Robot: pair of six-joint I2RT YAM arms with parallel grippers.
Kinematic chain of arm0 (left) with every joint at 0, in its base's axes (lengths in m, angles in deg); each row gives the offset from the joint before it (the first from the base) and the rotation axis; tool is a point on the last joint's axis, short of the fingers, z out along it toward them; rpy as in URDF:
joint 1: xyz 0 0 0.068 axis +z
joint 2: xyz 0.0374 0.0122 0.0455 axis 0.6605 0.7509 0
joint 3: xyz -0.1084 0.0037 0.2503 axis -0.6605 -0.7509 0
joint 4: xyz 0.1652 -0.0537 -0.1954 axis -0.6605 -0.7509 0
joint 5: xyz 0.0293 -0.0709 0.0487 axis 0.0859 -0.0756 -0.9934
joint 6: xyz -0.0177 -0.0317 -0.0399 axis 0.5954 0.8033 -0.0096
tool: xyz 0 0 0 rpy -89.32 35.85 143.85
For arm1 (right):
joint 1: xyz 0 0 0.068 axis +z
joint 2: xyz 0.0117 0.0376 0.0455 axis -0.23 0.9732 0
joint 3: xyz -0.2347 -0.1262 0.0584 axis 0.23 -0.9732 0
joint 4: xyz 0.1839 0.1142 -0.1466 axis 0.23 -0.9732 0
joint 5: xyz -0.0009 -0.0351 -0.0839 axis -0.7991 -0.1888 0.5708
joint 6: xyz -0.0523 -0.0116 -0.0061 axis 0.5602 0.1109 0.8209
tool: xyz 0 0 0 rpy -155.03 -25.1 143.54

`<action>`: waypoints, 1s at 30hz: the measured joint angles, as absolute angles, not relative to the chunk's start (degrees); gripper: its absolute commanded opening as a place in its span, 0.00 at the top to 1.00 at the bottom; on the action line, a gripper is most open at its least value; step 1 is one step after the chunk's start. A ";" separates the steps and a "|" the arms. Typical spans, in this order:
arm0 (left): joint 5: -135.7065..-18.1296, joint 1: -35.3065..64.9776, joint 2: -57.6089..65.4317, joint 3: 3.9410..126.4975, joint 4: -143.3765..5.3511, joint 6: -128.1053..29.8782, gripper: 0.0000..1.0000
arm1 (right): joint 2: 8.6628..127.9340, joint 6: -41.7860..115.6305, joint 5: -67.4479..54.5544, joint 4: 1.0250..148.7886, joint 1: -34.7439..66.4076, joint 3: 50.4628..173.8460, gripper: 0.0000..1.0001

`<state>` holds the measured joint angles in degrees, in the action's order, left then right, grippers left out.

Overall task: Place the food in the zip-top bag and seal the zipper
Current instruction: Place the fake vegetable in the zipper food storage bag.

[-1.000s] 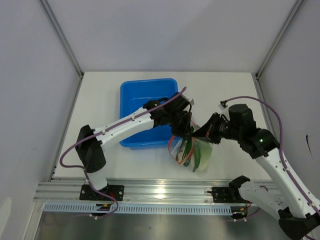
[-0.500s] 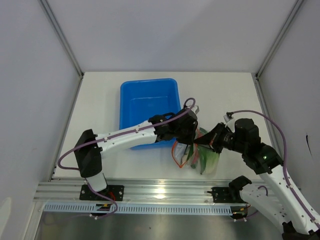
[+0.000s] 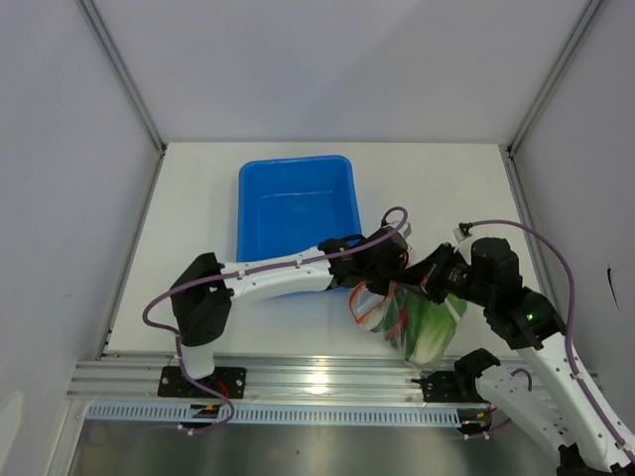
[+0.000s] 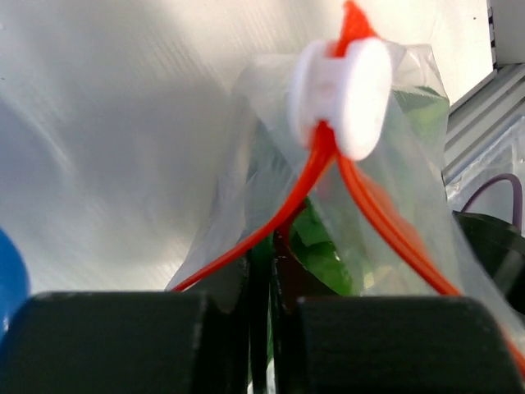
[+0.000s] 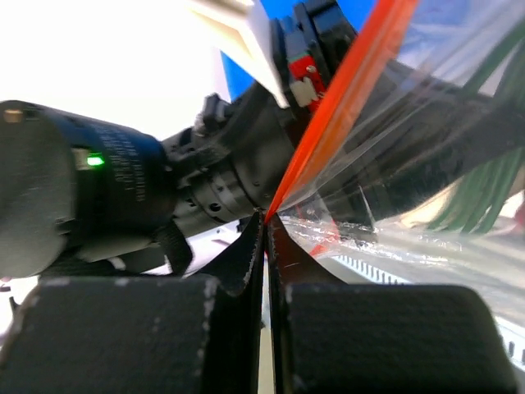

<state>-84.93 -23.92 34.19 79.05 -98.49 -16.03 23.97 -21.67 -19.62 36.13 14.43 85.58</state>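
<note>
The clear zip-top bag (image 3: 422, 327) hangs near the table's front edge, right of centre, with green toy vegetables and a pale cabbage inside. Its orange-red zipper (image 3: 359, 300) curves along the mouth. My left gripper (image 3: 389, 270) is shut on the bag's mouth; in the left wrist view the zipper strips (image 4: 279, 222) run into a white slider (image 4: 340, 86) above my shut jaws (image 4: 267, 271). My right gripper (image 3: 434, 278) is shut on the other end of the mouth; in the right wrist view the zipper (image 5: 340, 107) ends between its jaws (image 5: 267, 222).
A blue plastic bin (image 3: 296, 213) stands behind the bag at mid-table. The metal rail (image 3: 317, 382) runs along the table's front edge just below the bag. The left arm's forearm (image 3: 288, 273) lies across the bin's near rim.
Both grippers moved right and toward the front edge with the bag. The bag now hangs lower and fuller, with the cabbage showing at its bottom.
</note>
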 measured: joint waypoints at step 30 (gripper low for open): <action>-87.77 -24.07 18.33 69.91 -96.07 -23.24 0.17 | 18.29 -13.98 -17.74 32.41 14.06 86.28 1.00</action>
